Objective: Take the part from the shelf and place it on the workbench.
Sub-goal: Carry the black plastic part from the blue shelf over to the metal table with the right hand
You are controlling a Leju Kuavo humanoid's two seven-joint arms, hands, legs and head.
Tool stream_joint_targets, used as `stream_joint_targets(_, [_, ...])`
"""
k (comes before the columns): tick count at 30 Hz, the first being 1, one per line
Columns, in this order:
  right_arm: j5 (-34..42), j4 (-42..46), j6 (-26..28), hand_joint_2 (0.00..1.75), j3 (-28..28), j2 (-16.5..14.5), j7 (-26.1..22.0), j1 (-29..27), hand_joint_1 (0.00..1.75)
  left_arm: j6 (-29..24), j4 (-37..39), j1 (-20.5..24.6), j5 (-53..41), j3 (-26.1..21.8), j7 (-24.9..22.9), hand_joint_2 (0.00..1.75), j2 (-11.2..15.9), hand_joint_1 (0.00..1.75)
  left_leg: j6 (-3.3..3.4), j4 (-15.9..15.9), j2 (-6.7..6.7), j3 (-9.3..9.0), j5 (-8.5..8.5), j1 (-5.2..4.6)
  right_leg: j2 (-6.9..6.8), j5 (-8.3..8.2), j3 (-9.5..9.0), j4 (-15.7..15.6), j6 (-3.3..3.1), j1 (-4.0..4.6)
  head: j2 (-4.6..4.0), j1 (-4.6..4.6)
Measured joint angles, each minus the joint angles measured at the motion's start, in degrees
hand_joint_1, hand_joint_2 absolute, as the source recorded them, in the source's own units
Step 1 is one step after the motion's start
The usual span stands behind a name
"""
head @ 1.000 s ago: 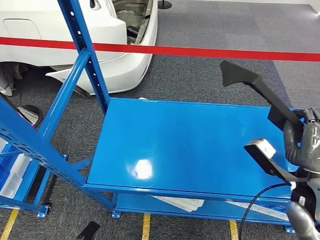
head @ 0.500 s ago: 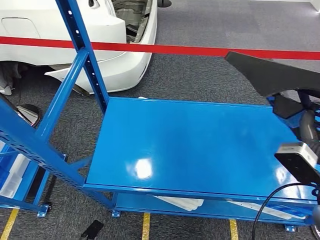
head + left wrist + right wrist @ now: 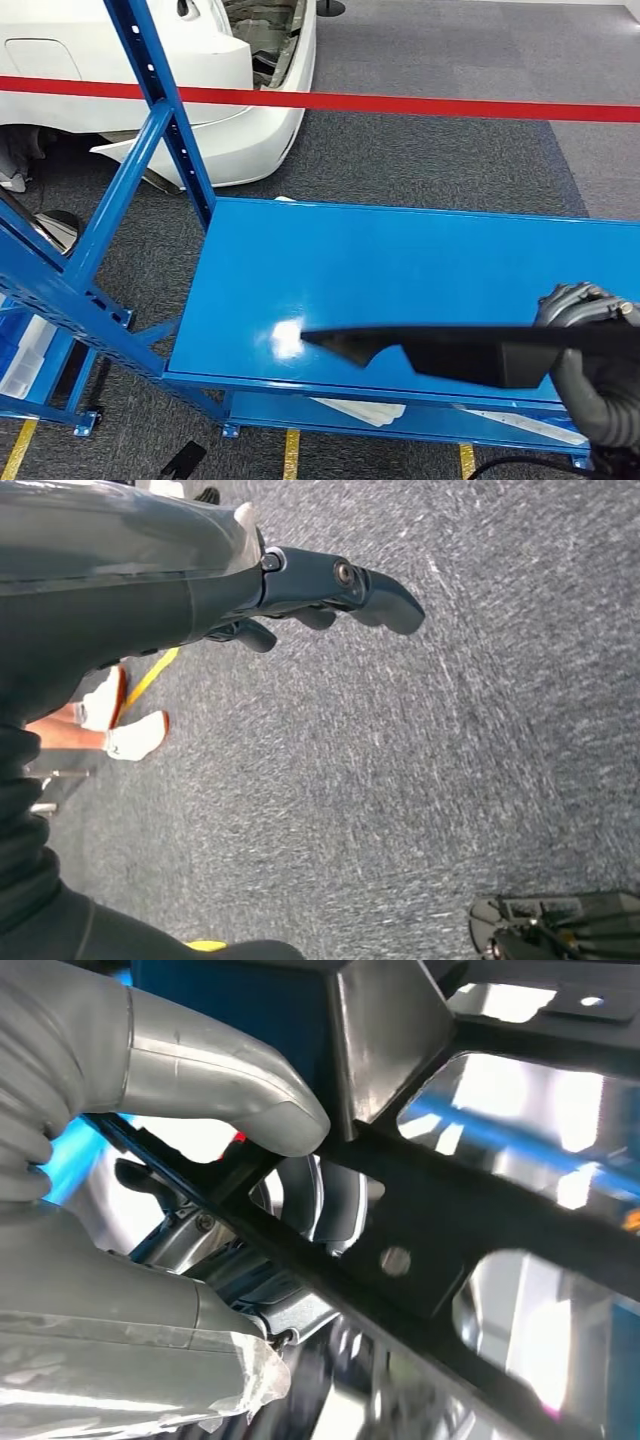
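- Grey carpet floor (image 3: 453,150), a red barrier tape (image 3: 377,101) and a white car (image 3: 226,100) lie behind a blue shelf (image 3: 340,270), whose flat top fills the middle of the head view.
- The left hand (image 3: 332,580) hangs over the floor, fingers loosely extended, holding nothing.
- The black part (image 3: 453,350) is carried low over the shelf's front edge, its long axis running left to right, pointed tip to the left.
- The right hand (image 3: 596,370) grips the part near its middle; thumb and fingers (image 3: 226,1090) clamp its ribbed frame, so this arm alone carries it toward the workbench.
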State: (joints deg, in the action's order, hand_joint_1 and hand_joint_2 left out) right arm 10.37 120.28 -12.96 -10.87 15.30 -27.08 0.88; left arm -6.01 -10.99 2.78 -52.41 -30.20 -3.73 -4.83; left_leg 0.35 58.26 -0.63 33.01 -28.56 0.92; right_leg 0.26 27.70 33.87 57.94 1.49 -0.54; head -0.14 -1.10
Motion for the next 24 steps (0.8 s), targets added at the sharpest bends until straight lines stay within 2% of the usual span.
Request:
stream_joint_targets(2, [1.76, 0.14, -2.16, 1.75, -1.16, -2.00, -0.10, -1.16, 1.75, 0.00, 0.00, 0.14, -0.44, 0.01, 0.03, 1.75, -0.03, 0.00, -0.60, 0.35, 0.06, 0.04, -0.63, 0.15, -0.01, -0.07, -0.04, -0.10, -0.81, -0.14, -0.01, -0.03])
stream_joint_targets(3, [2.36, 0.17, -2.91, 1.75, -1.73, -2.91, -0.06, -1.58, 1.75, 0.00, 0.00, 0.23, -0.62, 0.01, 0.05, 1.75, -0.04, 0.00, -0.82, 1.61, 0.08, 0.53, -1.65, 0.17, -0.06, -0.14, -0.09, -0.23, -1.24, -0.24, -0.01, -0.05])
stream_joint_targets(4, [2.88, 0.15, -3.64, 1.75, -2.38, -3.86, 0.07, -1.97, 1.75, -0.01, 0.00, 0.29, -0.76, 0.01, 0.08, 1.75, -0.05, 0.00, -0.99, 4.19, 0.10, 1.60, -3.30, 0.18, -0.13, -0.18, -0.14, -0.33, -1.59, -0.32, -0.01, -0.05])
stream_joint_targets(6, [3.29, -0.05, -4.90, 1.75, -4.00, -5.73, 0.36, -2.94, 1.75, -0.07, 0.00, 0.29, -1.00, 0.02, 0.09, 1.75, -0.13, 0.00, -1.22, 11.99, 0.11, 5.03, -7.11, 0.16, -0.22, -0.12, -0.16, -0.32, -1.98, -0.20, -0.01, -0.08])
stream_joint_targets(7, [3.30, -0.25, -5.35, 1.75, -4.98, -6.61, 0.48, -3.44, 1.75, -0.11, 0.00, 0.27, -1.13, 0.03, 0.07, 1.75, -0.16, 0.00, -1.29, 15.23, 0.11, 6.48, -8.19, 0.16, -0.22, -0.10, -0.19, -0.31, -2.02, -0.15, -0.01, -0.07])
stream_joint_targets(8, [3.29, -0.48, -5.64, 1.75, -5.94, -7.38, 0.51, -3.87, 1.75, -0.16, 0.00, 0.26, -1.27, 0.03, 0.05, 1.75, -0.19, 0.00, -1.30, 16.53, 0.11, 7.08, -8.16, 0.15, -0.18, -0.09, -0.23, -0.30, -2.04, -0.11, -0.01, -0.08])
stream_joint_targets(9, [3.29, -0.69, -5.84, 1.75, -6.81, -8.06, 0.52, -4.18, 1.75, -0.19, 0.00, 0.28, -1.42, 0.03, 0.03, 1.75, -0.20, 0.00, -1.22, 15.40, 0.11, 6.56, -6.98, 0.15, -0.11, -0.08, -0.30, -0.29, -2.03, -0.10, -0.01, -0.09])
stream_joint_targets(12, [3.31, -1.02, -6.14, 1.75, -8.41, -9.34, 0.52, -4.55, 1.75, -0.20, 0.00, 0.43, -1.59, 0.03, 0.02, 1.75, -0.20, 0.00, -0.62, 4.14, 0.11, 1.35, -1.41, 0.09, 0.10, 0.11, -0.56, -0.17, -1.71, 0.02, -0.01, -0.08])
stream_joint_targets(13, [3.34, -1.05, -6.15, 1.75, -8.63, -9.54, 0.52, -4.61, 1.75, -0.20, 0.00, 0.50, -1.59, 0.03, 0.02, 1.75, -0.21, 0.00, -0.47, 1.56, 0.11, 0.21, -0.54, 0.03, 0.12, 0.14, -0.51, -0.09, -1.48, 0.12, -0.01, -0.05])
stream_joint_targets(14, [3.38, -1.08, -6.15, 1.75, -8.76, -9.69, 0.52, -4.66, 1.75, -0.21, 0.00, 0.53, -1.58, 0.03, 0.02, 1.75, -0.23, 0.00, -0.35, 0.32, 0.10, -0.28, -0.31, -0.08, 0.13, 0.12, -0.41, -0.04, -1.22, 0.19, 0.00, -0.03])
stream_joint_targets(16, [3.44, -1.11, -6.15, 1.75, -8.95, -9.91, 0.52, -4.77, 1.75, -0.21, 0.00, 0.50, -1.56, 0.03, 0.01, 1.75, -0.32, 0.00, 0.02, 0.09, 0.10, -0.24, -0.21, -0.19, 0.16, 0.03, -0.32, -0.09, -0.60, 0.15, -0.01, -0.01])
stream_joint_targets(18, [3.83, -1.12, -6.46, 1.75, -9.13, -10.07, 0.67, -4.86, 1.75, -0.32, 0.00, 0.48, -1.58, 0.02, -0.01, 1.75, -0.39, 0.00, 0.66, -0.12, 0.16, -0.30, 0.06, -0.01, 0.11, 1.18, 0.04, 1.12, 0.02, 0.02, -0.01, 0.08])
stream_joint_targets(19, [4.20, -1.19, -6.85, 1.75, -9.30, -10.16, 0.88, -4.97, 1.75, -0.44, 0.00, 0.54, -1.61, 0.02, -0.03, 1.75, -0.44, 0.00, 0.93, -0.23, 0.21, -0.34, 0.17, 0.13, 0.07, 2.61, 0.85, 3.22, 0.28, -0.03, -0.01, 0.12])
stream_joint_targets(21, [5.03, -1.71, -7.86, 1.75, -9.98, -10.50, 1.37, -5.51, 1.75, -0.63, 0.00, 0.63, -1.64, 0.01, -0.29, 1.75, -0.48, 0.00, 1.18, -0.23, 0.26, -0.35, 0.19, 0.14, 0.00, 6.38, 3.93, 10.55, 0.72, -0.14, -0.01, 0.20])
stream_joint_targets(22, [5.39, -2.18, -8.34, 1.75, -10.51, -10.74, 1.63, -5.93, 1.75, -0.51, 0.00, 0.63, -1.60, -0.02, -0.57, 1.75, -0.52, 0.00, 1.20, -0.22, 0.28, -0.35, 0.19, 0.11, -0.01, 7.68, 5.51, 14.07, 0.84, -0.16, -0.01, 0.19])
stream_joint_targets(23, [5.72, -2.75, -8.76, 1.75, -11.08, -10.96, 1.84, -6.35, 1.75, -0.18, 0.00, 0.61, -1.47, -0.10, -0.91, 1.75, -0.54, 0.00, 1.20, -0.21, 0.30, -0.38, 0.18, 0.10, -0.01, 8.02, 6.41, 16.04, 0.90, -0.16, -0.01, 0.19])
stream_joint_targets(24, [6.04, -3.35, -9.14, 1.75, -11.65, -11.18, 2.07, -6.73, 1.75, 0.17, 0.00, 0.61, -1.26, -0.25, -1.25, 1.75, -0.55, 0.00, 1.20, -0.19, 0.30, -0.43, 0.18, 0.08, -0.01, 7.20, 6.22, 15.67, 0.88, -0.16, -0.01, 0.19])
